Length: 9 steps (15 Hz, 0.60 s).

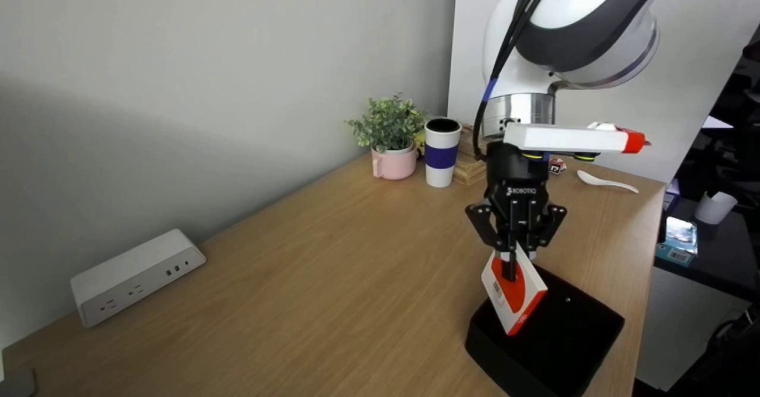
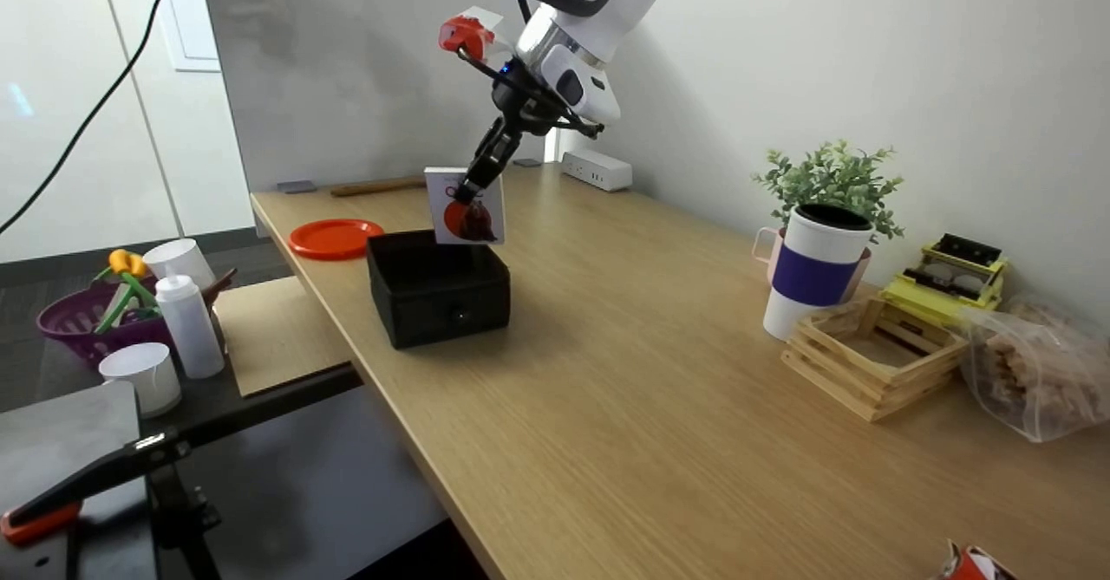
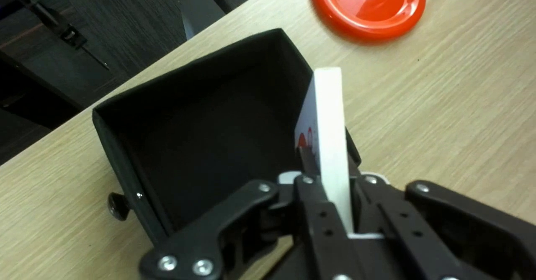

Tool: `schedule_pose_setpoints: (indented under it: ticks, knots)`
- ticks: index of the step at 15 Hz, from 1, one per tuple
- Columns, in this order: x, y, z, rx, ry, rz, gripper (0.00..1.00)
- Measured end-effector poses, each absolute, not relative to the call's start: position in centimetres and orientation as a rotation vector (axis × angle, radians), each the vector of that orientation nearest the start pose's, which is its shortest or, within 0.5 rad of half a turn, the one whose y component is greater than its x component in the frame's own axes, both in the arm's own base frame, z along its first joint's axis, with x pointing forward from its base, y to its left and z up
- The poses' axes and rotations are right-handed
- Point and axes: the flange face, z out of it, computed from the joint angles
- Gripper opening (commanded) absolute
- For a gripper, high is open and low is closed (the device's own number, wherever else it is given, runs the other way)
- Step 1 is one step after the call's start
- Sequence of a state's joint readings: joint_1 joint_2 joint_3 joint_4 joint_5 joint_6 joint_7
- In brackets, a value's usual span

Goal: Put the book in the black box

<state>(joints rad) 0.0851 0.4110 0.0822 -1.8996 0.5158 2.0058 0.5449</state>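
Because the gripper [image 3: 329, 163] holds the book [image 3: 331, 125] pinched between its fingers [image 1: 509, 271], one against each cover, the picking up counts as done. The book is on edge and off the table [image 1: 356, 278], with its red-orange oval partly hidden by a finger. Just past it comes the black box [image 3: 209, 125], standing mouth upward on the table, with a small knob [image 3: 118, 206] on one side. Carrying looks nearly done too: in both exterior views the lower part of the book overlaps the box. From the wrist view, though, it crosses the side opposite the knob rather than standing over the middle, and I cannot tell whether its lowest edge sits above the rim or below it. The book does not rest on the floor of the box yet. What is left, as I judge it, is to bring it in past that side, lower it until it settles, let go and draw the gripper away. Coming straight down from here, it may catch on the rim. A little farther out, a red plate [image 3: 372, 32] lies near the box but not touching it. Farthest back, a power strip [image 1: 139, 277], a potted plant [image 1: 390, 125] and a cup [image 1: 440, 158] with a dark blue band stand well apart from the book, and none of them seems to matter to the steps that remain.
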Motion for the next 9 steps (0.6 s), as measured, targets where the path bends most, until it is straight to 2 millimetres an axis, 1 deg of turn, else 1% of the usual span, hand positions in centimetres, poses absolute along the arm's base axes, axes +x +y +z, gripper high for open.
schedule_pose_setpoints:
  ticks: [3,9]
  knots:
    - [58.2,12.7,27.7,-2.579,0.994,0.557,0.04]
    - [54.6,13.4,28.6,-2.505,1.298,0.629,0.04]
